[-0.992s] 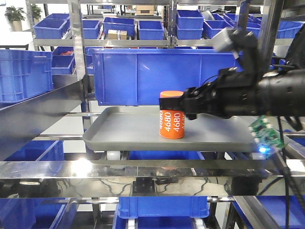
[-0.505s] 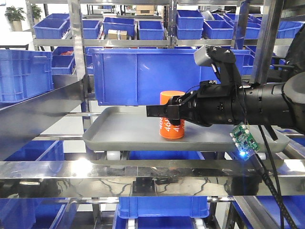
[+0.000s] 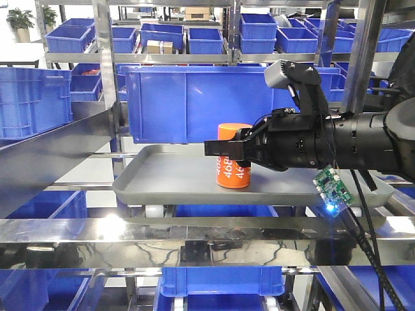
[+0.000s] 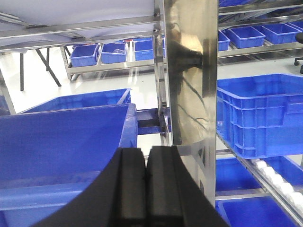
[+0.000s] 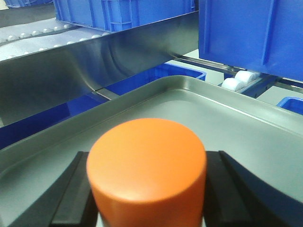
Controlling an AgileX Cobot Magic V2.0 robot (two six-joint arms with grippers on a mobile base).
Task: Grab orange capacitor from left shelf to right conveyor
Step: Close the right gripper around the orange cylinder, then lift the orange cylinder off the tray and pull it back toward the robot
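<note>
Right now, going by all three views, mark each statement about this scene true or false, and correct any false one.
1. The orange capacitor stands upright on the grey tray. True.
2. The left gripper is spread wide open. False: its fingers are pressed together, holding nothing.
3. The right gripper has a finger on each side of the capacitor. True.
4. The capacitor lies inside a blue bin. False: the bin is behind it, beyond the tray.
</note>
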